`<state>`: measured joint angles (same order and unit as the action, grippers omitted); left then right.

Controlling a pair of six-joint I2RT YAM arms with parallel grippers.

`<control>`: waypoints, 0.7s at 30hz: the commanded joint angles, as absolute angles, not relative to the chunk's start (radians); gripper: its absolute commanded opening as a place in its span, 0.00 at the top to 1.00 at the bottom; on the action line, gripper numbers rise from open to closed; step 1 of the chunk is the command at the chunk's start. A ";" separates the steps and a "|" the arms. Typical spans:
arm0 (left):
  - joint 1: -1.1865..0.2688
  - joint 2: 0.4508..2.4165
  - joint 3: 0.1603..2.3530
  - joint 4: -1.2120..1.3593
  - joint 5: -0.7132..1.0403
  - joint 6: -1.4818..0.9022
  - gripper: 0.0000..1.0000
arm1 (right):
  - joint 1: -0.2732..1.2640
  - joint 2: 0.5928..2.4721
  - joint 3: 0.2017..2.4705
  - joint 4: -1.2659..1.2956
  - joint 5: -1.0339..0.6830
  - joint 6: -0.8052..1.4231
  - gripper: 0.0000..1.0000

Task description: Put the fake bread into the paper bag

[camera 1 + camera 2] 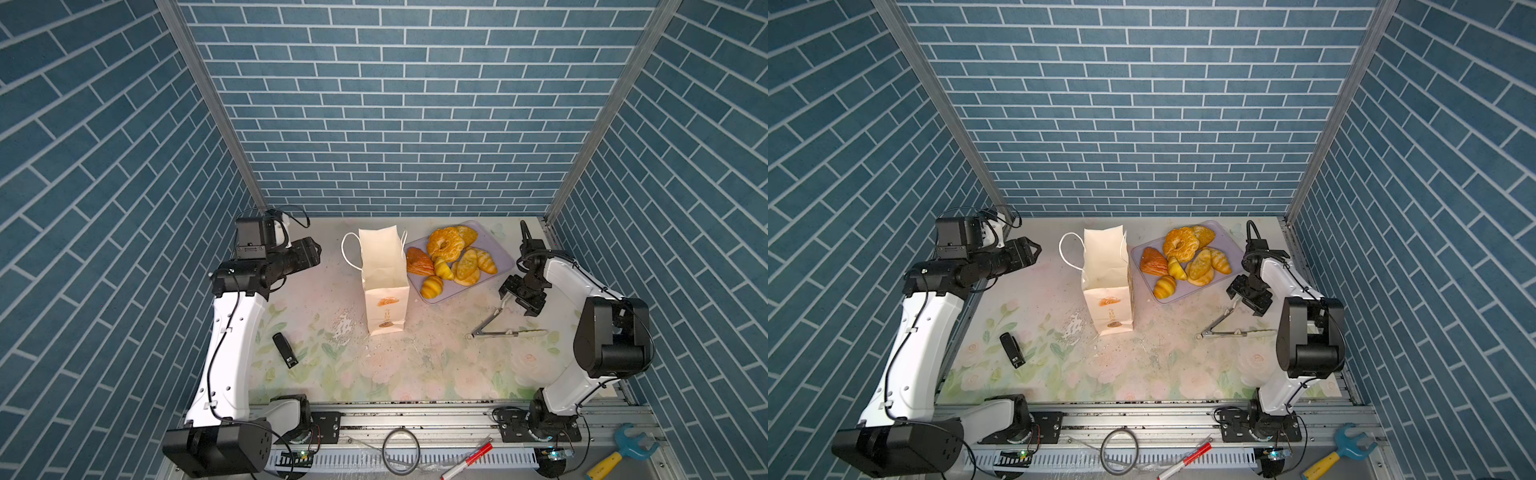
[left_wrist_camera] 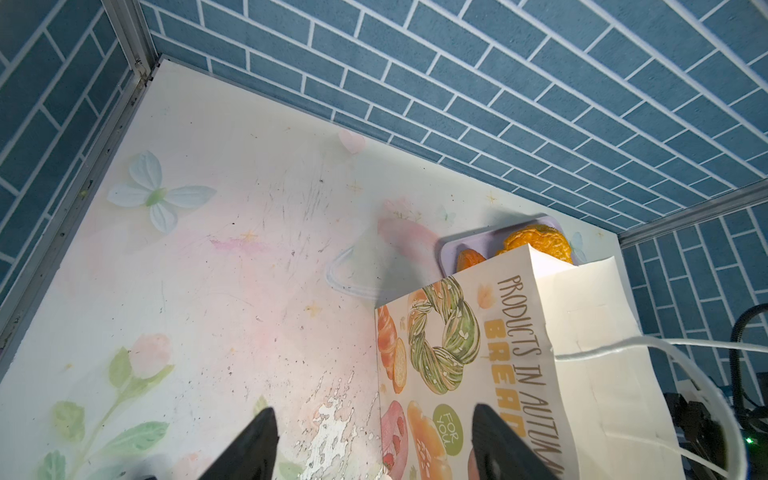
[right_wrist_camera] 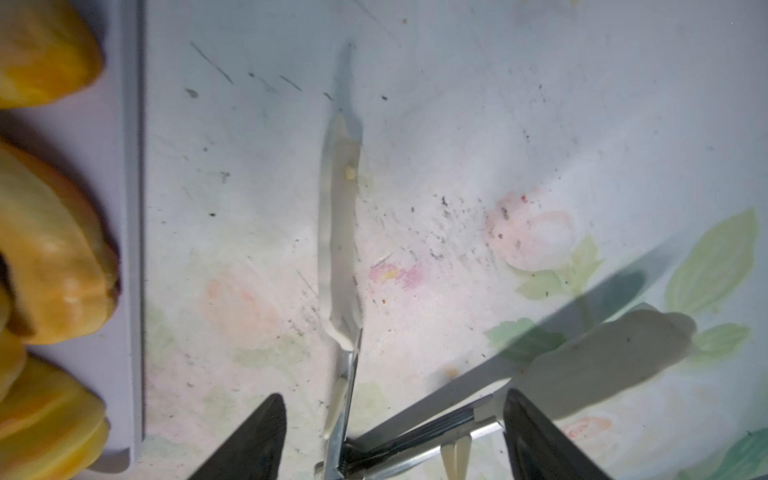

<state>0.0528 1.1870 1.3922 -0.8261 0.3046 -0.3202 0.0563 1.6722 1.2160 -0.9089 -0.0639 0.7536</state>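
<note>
Robot test cell in a lab, dressed as a bakery counter. Enclosure formed by brick-print panels [image 1: 407,124] in blue, framed by aluminium posts [image 1: 212,104]. Tabletop [image 1: 415,374] covered in scuffed floral print. Left arm [image 1: 230,345] and right arm [image 1: 611,340] bolted to an aluminium rail [image 1: 415,415]. Slotted cable duct [image 1: 353,459], marker [image 1: 467,459] and toy wrench [image 1: 629,442] noted along the front edge. Fake bread [image 1: 445,244] and paper bag [image 1: 384,266] set out on the table.

Spread fingers [image 3: 249,440] straddle metal tongs [image 3: 338,249] on the floral table [image 3: 540,124], fake bread [image 3: 50,245] on a lavender tray [image 3: 133,208] nearby.
</note>
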 commanded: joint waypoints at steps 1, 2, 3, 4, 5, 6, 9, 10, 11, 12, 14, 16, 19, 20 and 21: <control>0.060 1.189 1.404 -0.828 0.317 -0.309 0.25 | 0.068 1.593 1.217 -0.995 -0.079 0.864 0.14; 0.060 1.190 1.402 -0.823 0.320 -0.312 0.25 | 0.078 1.570 1.203 -1.000 -0.082 0.913 0.13; 0.060 1.191 1.402 -0.819 0.325 -0.316 0.25 | 0.095 1.543 1.186 -1.002 -0.078 0.965 0.11; 0.060 1.192 1.402 -0.818 0.329 -0.318 0.25 | 0.113 1.519 1.172 -1.009 -0.067 1.014 0.10; 0.060 1.192 1.404 -0.815 0.333 -0.322 0.25 | 0.139 1.493 1.152 -1.006 -0.051 1.066 0.09; 0.060 1.193 1.405 -0.814 0.338 -0.322 0.25 | 0.164 1.469 1.132 -1.007 -0.036 1.128 0.09; 0.059 1.194 1.406 -0.813 0.348 -0.327 0.25 | 0.229 1.419 1.081 -1.001 -0.011 1.283 0.06; 0.060 1.192 1.405 -0.814 0.350 -0.327 0.25 | 0.259 1.405 1.072 -1.003 0.007 1.325 0.06; 0.060 1.192 1.405 -0.813 0.350 -0.327 0.25 | 0.292 1.398 1.065 -1.009 0.031 1.370 0.05; 0.060 1.191 1.403 -0.815 0.351 -0.327 0.25 | 0.315 1.399 1.059 -1.011 0.046 1.407 0.05; 0.060 1.191 1.398 -0.811 0.355 -0.331 0.25 | 0.334 1.414 1.041 -1.012 0.048 1.458 0.06; 0.060 1.192 1.399 -0.813 0.359 -0.331 0.25 | 0.345 1.444 1.036 -1.022 0.042 1.495 0.06; 0.060 1.190 1.398 -0.813 0.359 -0.329 0.25 | 0.357 1.489 1.044 -1.027 0.059 1.511 0.06; 0.060 1.190 1.395 -0.811 0.359 -0.330 0.25 | 0.357 1.504 1.042 -1.015 0.056 1.511 0.07; 0.060 1.191 1.394 -0.811 0.360 -0.331 0.25 | 0.359 1.520 1.040 -1.001 0.054 1.511 0.07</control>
<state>0.0540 1.1904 1.3922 -0.8246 0.3492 -0.3286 0.3515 1.4857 1.0462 -0.9833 0.0151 1.4166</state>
